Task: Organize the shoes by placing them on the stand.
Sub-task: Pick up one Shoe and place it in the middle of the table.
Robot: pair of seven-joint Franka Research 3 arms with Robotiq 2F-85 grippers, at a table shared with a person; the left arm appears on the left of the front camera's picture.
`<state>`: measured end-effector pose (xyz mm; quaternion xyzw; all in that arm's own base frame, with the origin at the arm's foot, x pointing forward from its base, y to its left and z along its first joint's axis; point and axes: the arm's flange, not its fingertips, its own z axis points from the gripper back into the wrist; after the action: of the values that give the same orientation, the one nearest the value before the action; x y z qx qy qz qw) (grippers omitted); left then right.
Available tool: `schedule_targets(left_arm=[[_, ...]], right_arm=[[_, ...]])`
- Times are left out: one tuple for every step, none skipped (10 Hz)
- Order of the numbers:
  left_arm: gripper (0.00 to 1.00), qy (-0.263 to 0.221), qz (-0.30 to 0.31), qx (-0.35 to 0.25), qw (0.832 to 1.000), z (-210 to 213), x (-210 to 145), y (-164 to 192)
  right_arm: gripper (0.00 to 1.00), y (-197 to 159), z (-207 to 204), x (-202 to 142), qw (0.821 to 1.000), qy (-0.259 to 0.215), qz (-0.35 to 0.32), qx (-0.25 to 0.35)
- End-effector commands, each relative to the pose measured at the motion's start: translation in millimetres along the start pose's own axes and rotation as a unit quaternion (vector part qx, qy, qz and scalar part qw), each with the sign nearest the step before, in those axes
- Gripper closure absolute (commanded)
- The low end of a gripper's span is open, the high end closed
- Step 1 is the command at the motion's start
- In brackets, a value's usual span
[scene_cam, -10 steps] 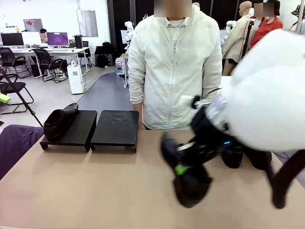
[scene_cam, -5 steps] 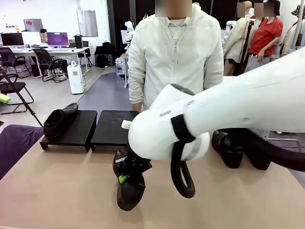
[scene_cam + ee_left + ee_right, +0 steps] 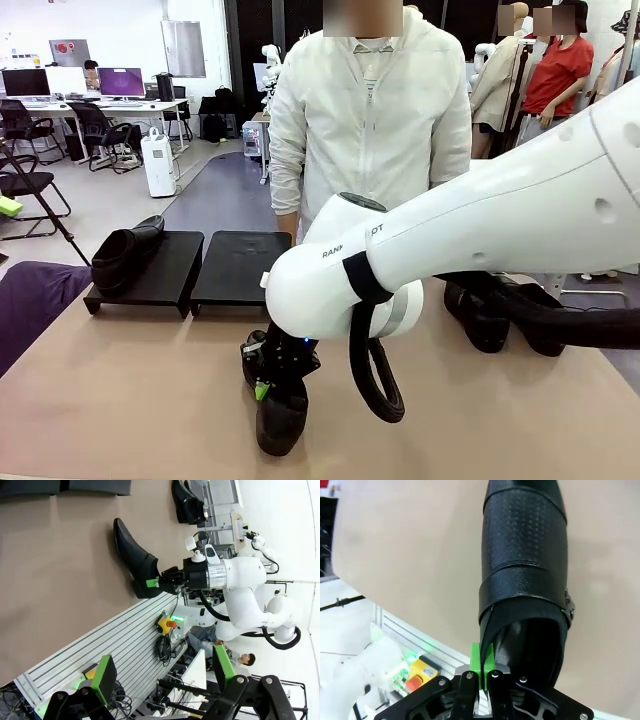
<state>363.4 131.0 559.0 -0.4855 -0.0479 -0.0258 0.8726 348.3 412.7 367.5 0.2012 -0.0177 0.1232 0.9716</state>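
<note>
stand (image 3: pixel 160 280): two black slanted platforms side by side at the far left of the bench (image 3: pixel 120 400). the left one carries one shoe (image 3: pixel 125 255), lying along its left side, heel toward the near edge.

right gripper (image 3: pixel 272 378) is clamped shut on a second shoe (image 3: pixel 282 420), low over the near part of the bench in front of the right platform (image 3: pixel 243 265). in the right wrist view the green pads (image 3: pixel 481 657) pinch the thin rim of the heel opening and the toe points away from the gripper. can't tell whether the sole touches the bench.

left gripper (image 3: pixel 162 675): jaws wide, holding nothing, off the bench's near edge over the ribbed metal frame (image 3: pixel 115 640).

hard to see: two more shoes (image 3: pixel 485 320) at the right of the bench, close together, mostly covered by the right arm (image 3: pixel 480 230) and its black cable (image 3: pixel 365 375) in the front view. the left wrist view cuts both platforms at its top edge. the person in a white jacket (image 3: pixel 365 150) stands at the far side, lower body hidden behind the arm.
</note>
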Motion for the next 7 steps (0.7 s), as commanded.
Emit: schedule_targets(left_arm=[[0.00,0.004,-0.008,0.002,1.000,0.5,-3.4,0.1],[0.00,0.004,-0.008,0.002,1.000,0.5,-3.4,0.1],[0.00,0.004,-0.008,0.002,1.000,0.5,-3.4,0.1],[0.00,0.004,-0.008,0.002,1.000,0.5,-3.4,0.1],[0.00,0.004,-0.008,0.002,1.000,0.5,-3.4,0.1],[0.00,0.004,-0.008,0.002,1.000,0.5,-3.4,0.1],[0.00,0.004,-0.008,0.002,1.000,0.5,-3.4,0.1]], right_arm=[[1.00,-1.5,18.3,-3.8,0.999,0.002,-0.021,-0.033],[1.00,-6.2,16.2,-4.0,0.998,-0.006,-0.034,-0.053],[1.00,-7.8,16.3,-5.4,0.996,-0.014,-0.041,-0.072],[1.00,-8.7,17.5,-4.8,0.995,-0.024,-0.048,-0.079],[1.00,-10.9,16.0,-3.8,0.993,-0.039,-0.052,-0.096],[1.00,-11.5,11.3,-4.0,0.994,-0.035,-0.049,-0.096],[1.00,-11.3,7.5,-4.1,0.995,-0.028,-0.041,-0.092]])
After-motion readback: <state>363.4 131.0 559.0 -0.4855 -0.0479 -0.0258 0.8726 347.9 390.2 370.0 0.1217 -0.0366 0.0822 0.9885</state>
